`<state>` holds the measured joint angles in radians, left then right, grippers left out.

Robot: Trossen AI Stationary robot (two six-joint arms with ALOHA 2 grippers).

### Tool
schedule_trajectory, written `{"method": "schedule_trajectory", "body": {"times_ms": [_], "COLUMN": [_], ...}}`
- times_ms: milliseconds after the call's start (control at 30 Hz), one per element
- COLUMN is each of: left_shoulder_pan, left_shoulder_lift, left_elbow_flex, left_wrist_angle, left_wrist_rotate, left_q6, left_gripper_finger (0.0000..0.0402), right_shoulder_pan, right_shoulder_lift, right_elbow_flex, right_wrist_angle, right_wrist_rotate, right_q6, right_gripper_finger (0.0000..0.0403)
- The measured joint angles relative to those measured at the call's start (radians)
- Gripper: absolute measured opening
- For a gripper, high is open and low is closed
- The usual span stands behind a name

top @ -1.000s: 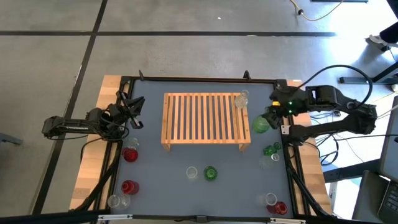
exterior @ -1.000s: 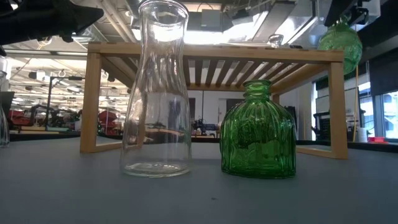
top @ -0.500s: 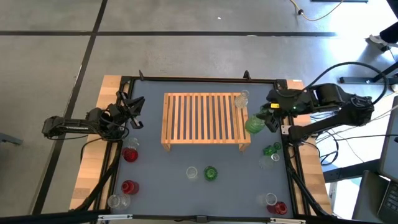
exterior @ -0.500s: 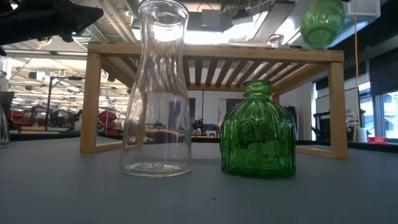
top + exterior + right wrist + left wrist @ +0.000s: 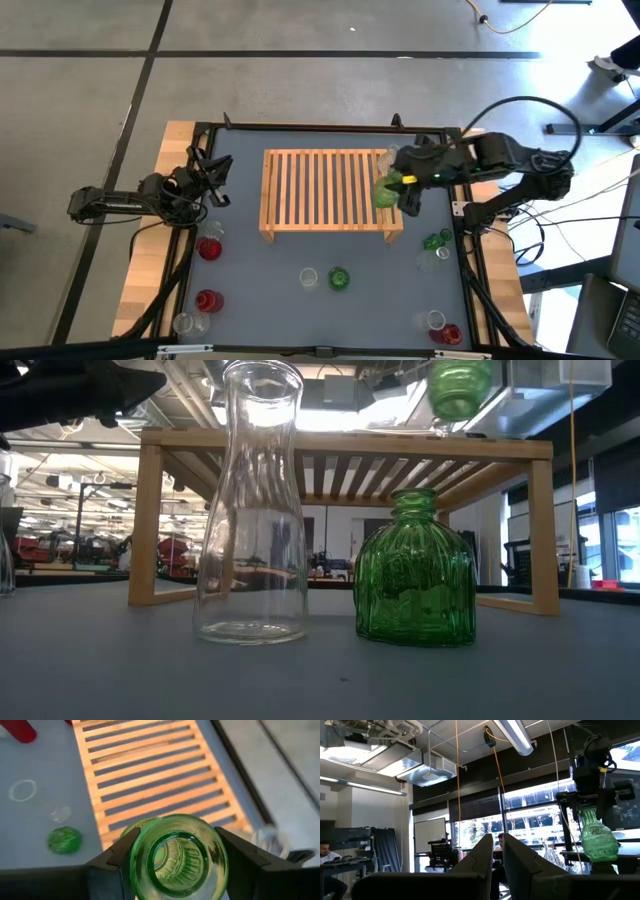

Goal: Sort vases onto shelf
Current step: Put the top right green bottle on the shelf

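A grey table (image 5: 300, 250) with wooden edges (image 5: 140, 290) stands on a grey floor (image 5: 300, 80).

Right pincer (image 5: 398, 190) clamped mid-air; left pincer (image 5: 222, 180) closed at table's edge.

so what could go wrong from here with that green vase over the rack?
1. The right gripper carries the green vase close to the clear vase on the shelf; lowering could knock it over.
2. The base could settle across a slat gap and tip.
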<state>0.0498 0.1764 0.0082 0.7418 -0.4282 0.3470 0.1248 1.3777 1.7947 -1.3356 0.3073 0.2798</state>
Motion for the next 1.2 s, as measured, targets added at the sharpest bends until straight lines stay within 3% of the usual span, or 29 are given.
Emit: {"method": "schedule_trajectory", "body": {"times_ms": [367,867,1200], "left_shoulder_pan": [0.0,0.0,0.0], "left_shoulder_lift": [0.0,0.0,0.0], "left_elbow_flex": [0.0,0.0,0.0], "left_wrist_angle": [0.0,0.0,0.001], "left_wrist_rotate": [0.0,0.0,-0.003], "left_q6": [0.0,0.004,0.004], "left_gripper_finger": [0.0037,0.0037,0.0037], "right_shoulder_pan": [-0.016,-0.287,-0.348], "right_shoulder_lift": [0.188,0.246,0.29], "right_elbow_flex": [0.18,0.23,0.223], "right_wrist_angle": [0.003,-0.005,0.001], "right_wrist_rotate": [0.091,-0.049,-0.092], "right_q6": [-0.15,-0.263,-0.311], "right_gripper_finger": [0.0202,0.0202,0.0202]}}
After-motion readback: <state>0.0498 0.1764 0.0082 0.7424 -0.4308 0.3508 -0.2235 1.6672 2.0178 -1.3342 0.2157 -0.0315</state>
